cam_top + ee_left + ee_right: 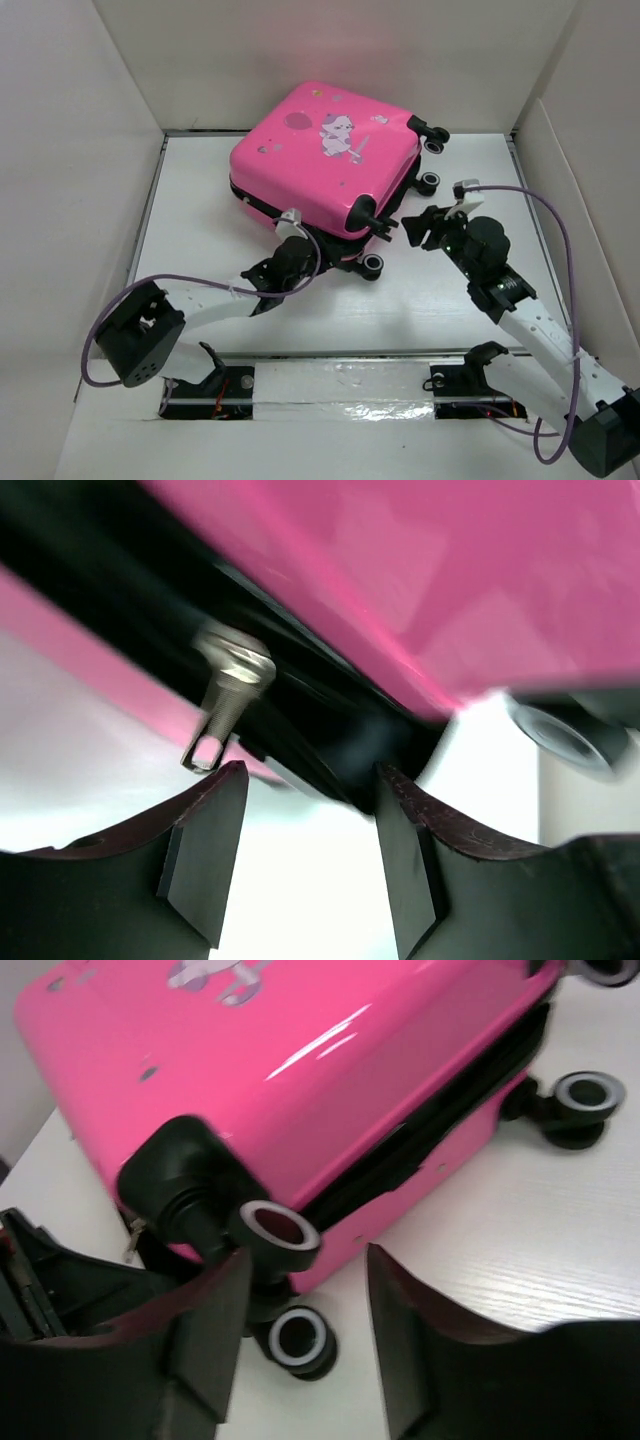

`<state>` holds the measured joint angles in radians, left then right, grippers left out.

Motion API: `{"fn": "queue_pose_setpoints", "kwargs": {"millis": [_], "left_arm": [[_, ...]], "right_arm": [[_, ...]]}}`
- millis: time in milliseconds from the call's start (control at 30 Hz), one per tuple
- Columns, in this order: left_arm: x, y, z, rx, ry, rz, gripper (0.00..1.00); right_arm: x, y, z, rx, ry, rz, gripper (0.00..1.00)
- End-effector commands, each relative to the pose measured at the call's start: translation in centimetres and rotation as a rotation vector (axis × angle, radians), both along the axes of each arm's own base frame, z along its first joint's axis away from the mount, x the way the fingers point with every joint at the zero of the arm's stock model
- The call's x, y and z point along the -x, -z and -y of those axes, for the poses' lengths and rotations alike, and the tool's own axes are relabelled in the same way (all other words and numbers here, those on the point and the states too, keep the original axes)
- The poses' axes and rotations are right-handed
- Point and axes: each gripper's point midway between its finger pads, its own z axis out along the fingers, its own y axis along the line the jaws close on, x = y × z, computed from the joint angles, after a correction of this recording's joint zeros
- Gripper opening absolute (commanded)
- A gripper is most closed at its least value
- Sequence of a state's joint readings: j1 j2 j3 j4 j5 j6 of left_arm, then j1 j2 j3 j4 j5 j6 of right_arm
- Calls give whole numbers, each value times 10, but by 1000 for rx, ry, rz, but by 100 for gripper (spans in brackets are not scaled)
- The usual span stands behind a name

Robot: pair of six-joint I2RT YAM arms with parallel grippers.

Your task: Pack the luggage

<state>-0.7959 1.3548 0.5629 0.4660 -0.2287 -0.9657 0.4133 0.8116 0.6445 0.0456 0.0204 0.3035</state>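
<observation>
**Task item.** The luggage [320, 150] lies flat on the white table [200, 210], towards the far side and about mid-width, turned at an angle. Its printed shell faces up. The wheel end points right and near. A black zipper band [440, 1120] runs along the side between the two pink shells.

**Left gripper.** The left gripper [300, 243] sits at the near edge of the luggage. In the left wrist view its fingers [205, 850] are spread, with only bare table between them. A silver zipper pull [225, 695] hangs from the dark seam just beyond the left fingertip. Contact cannot be confirmed.

**Right gripper.** The right gripper [412, 226] sits just beside the near-right corner of the luggage. In the right wrist view its fingers [205, 1330] are spread, gripping nothing. A black caster wheel [280, 1232] lies at the tip of the left finger, and a second wheel [297, 1338] sits lower, in the gap.

**Clearances.** White wall panels [80, 150] enclose the table on the left, far and right sides. Bare table is available on the left, on the right, and in the near strip between the luggage and the arm bases. The far corner of the luggage lies close to the far wall.
</observation>
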Motion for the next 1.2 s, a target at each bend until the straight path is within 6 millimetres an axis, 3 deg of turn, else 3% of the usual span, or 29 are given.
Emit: {"fn": "queue_pose_setpoints", "kwargs": {"millis": [0, 33, 100, 133, 167, 267, 300, 367, 400, 433, 467, 500, 533, 567, 600, 633, 700, 733, 800, 833, 867, 900, 1033, 1133, 1167], "left_arm": [[17, -31, 24, 19, 72, 47, 50], [17, -48, 19, 44, 55, 81, 50], [19, -59, 3, 31, 10, 123, 50], [22, -82, -7, 69, -15, 173, 51], [19, -86, -22, 42, -66, 202, 51], [5, -125, -61, 47, -220, 299, 57], [-14, -136, -87, 65, -313, 314, 59], [-39, -164, -104, 142, -348, 371, 63], [-52, -175, -112, 180, -360, 381, 65], [-76, -171, -135, 159, -408, 376, 66], [-88, -193, -136, 172, -404, 392, 67], [-100, -198, -144, 157, -427, 385, 67], [-117, -190, -156, 103, -450, 367, 67], [-125, -206, -160, 97, -468, 383, 68], [-132, -207, -168, 82, -491, 383, 69], [-144, -210, -184, 71, -515, 382, 69], [-155, -213, -203, 63, -539, 383, 70], [-165, -203, -213, 48, -553, 357, 70], [-180, -205, -244, 23, -578, 340, 71], [-191, -186, -251, -3, -574, 288, 72], [-196, -191, -253, -7, -546, 277, 72], [-203, -179, -263, -42, -545, 254, 72], [-210, -172, -274, -60, -561, 245, 72], [-219, -161, -277, -70, -550, 219, 72], [-221, -164, -272, -65, -521, 216, 73]], "right_arm": [[15, -10, -31, 48, -162, 20, 59], [17, -8, -38, 52, -197, 20, 62], [21, -6, -46, 55, -230, 21, 69], [18, -8, -46, 42, -215, 27, 70], [15, -4, -46, 21, -198, 9, 71], [-2, -2, -38, -39, -99, -17, 67], [-6, -3, -37, -55, -88, -19, 31], [-12, -10, -44, -71, -119, -16, 2], [-18, -18, -53, -60, -155, -9, 0], [-14, -20, -66, -46, -215, -17, 0], [-13, -23, -73, -1, -246, 1, 0], [-14, -34, -81, 24, -270, 21, 16], [-12, -31, -83, 59, -269, 7, 29], [-8, -29, -90, 106, -291, 15, 45], [-9, -31, -91, 123, -289, 21, 72], [-9, -21, -91, 151, -295, -3, 84], [-6, -15, -99, 144, -342, 6, 89], [-5, -4, -104, 153, -371, -19, 91], [-4, 6, -109, 181, -409, -43, 93], [0, 16, -113, 204, -438, -79, 93], [-2, 27, -112, 234, -437, -125, 93], [-2, 32, -112, 251, -424, -137, 94], [-18, 48, -106, 257, -335, -150, 92], [-14, 62, -114, 307, -408, -210, 79], [-12, 63, -118, 317, -428, -209, 65]]}}
